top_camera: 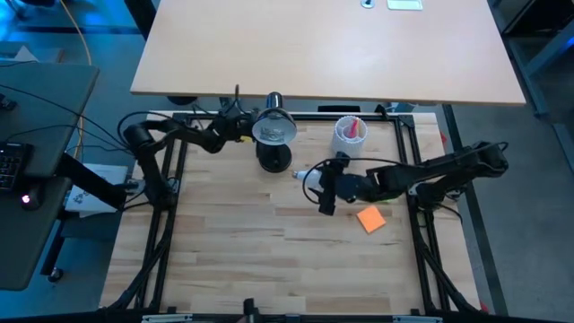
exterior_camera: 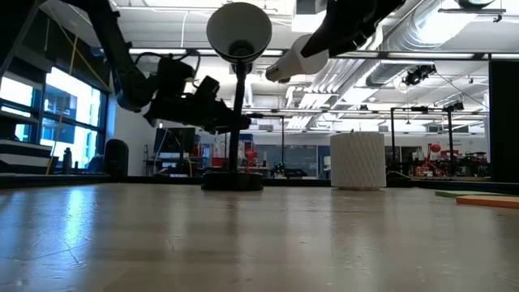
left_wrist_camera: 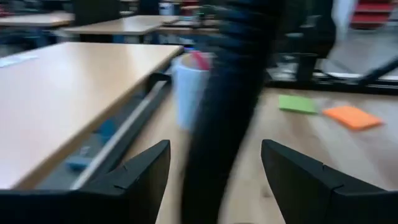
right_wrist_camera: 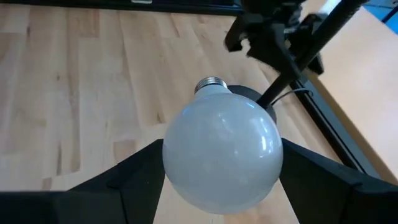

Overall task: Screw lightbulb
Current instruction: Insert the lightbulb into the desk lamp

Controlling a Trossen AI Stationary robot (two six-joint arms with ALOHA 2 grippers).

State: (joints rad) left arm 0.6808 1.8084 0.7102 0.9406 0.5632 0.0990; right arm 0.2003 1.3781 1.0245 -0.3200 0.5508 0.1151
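Observation:
The black desk lamp point(top_camera: 273, 144) stands on its round base near the table's far edge, with its shade point(exterior_camera: 239, 28) up on the stem. My left gripper point(left_wrist_camera: 214, 180) is open, with one finger on either side of the lamp's stem point(left_wrist_camera: 224, 112); a gap shows on both sides. In the low view my left gripper point(exterior_camera: 215, 113) sits at mid-stem height. My right gripper point(right_wrist_camera: 222, 152) is shut on the white frosted lightbulb point(right_wrist_camera: 221, 155) point(top_camera: 303, 172), just right of the lamp and high above the table point(exterior_camera: 292, 61). My right gripper pinches the lightbulb's round glass globe point(right_wrist_camera: 177, 168) between its two fingers, at its widest part. The fingers come from the table's right side, slanting down. The silvery screw base point(right_wrist_camera: 211, 84) points away from the gripper toward the lamp. The bulb is lifted clear of the table.
A white ribbed cup point(top_camera: 348, 135) holding a red thing stands right of the lamp near the far edge. A green pad lies under my right arm, and an orange pad lies nearby. A light wooden desk point(top_camera: 323, 45) lies beyond the far edge.

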